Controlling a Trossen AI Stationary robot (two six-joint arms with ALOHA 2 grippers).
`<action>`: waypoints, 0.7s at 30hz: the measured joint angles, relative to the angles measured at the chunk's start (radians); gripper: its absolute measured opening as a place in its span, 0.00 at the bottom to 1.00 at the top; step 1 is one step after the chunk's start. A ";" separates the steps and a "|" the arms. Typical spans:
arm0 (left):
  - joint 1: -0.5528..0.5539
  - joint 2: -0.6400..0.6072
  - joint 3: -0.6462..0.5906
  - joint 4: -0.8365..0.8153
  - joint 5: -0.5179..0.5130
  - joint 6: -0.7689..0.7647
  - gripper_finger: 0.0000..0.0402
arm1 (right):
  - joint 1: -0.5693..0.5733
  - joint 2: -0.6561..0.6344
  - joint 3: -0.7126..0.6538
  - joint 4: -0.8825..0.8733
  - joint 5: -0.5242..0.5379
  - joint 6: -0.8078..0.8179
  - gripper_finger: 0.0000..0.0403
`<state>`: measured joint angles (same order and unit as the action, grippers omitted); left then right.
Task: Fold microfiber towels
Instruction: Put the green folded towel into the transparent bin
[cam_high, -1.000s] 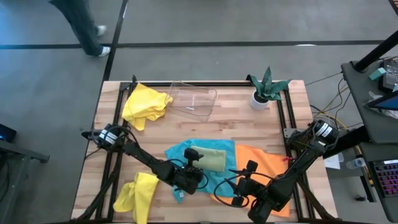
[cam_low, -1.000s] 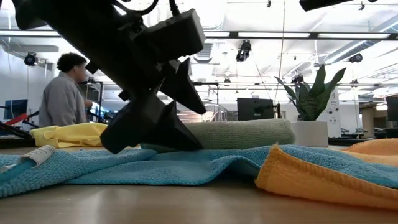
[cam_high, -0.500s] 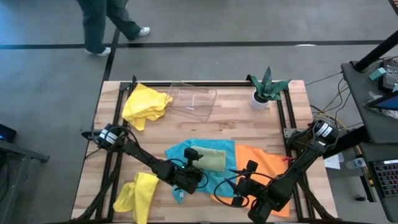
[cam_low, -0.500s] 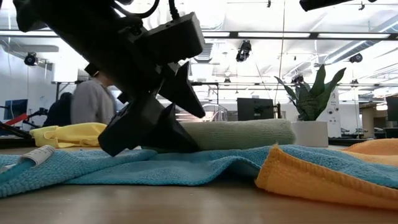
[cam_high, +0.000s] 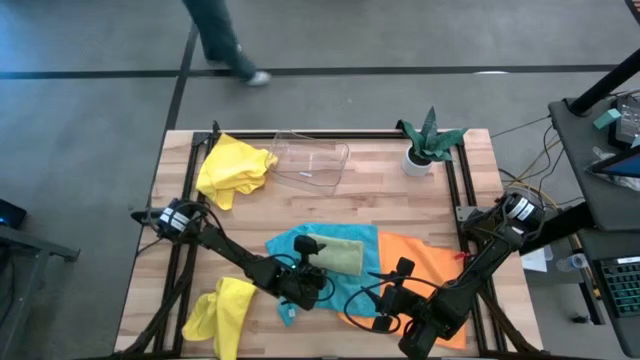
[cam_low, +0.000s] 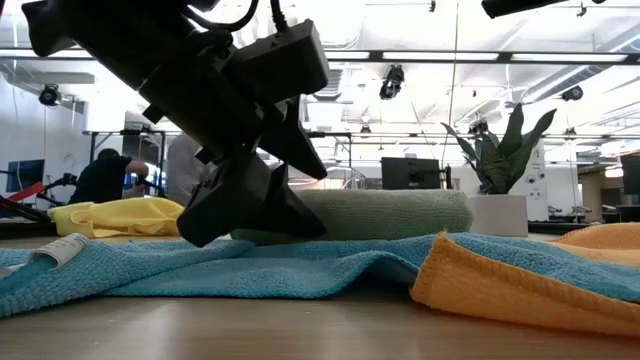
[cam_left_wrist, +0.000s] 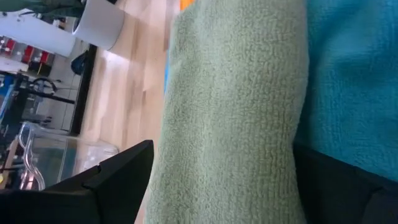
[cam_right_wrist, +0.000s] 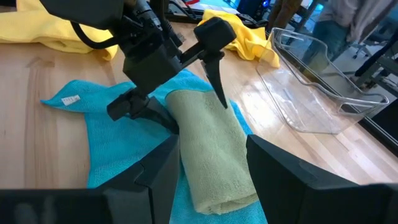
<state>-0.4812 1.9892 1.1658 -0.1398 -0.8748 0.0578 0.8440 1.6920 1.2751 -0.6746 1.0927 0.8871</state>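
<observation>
Nothing shifted: left tool (cam_right_wrist: 180, 93) straddles green towel (cam_right_wrist: 211, 149) end.

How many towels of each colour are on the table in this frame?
Yellow towels: 2
Green towel, folded: 1
Blue towel: 1
Orange towel: 1
Total: 5

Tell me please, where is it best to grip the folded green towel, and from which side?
Probably at one short end of the folded green towel, coming from above with one finger on each long side. It lies as a thick, narrow bundle on the blue towel. The open left gripper already straddles its far end.
</observation>
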 joint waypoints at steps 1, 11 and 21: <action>0.000 0.000 -0.002 0.000 0.007 0.000 0.85 | 0.000 0.000 0.000 0.000 0.000 0.000 0.44; -0.002 0.000 -0.010 0.004 0.083 0.000 0.85 | -0.010 0.000 -0.006 0.001 0.006 0.003 0.44; 0.006 0.000 -0.011 0.004 0.080 -0.001 0.85 | -0.018 0.000 -0.038 0.007 -0.001 0.008 0.44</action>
<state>-0.4750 1.9893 1.1552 -0.1361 -0.7944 0.0570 0.8260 1.6920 1.2369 -0.6674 1.0920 0.8948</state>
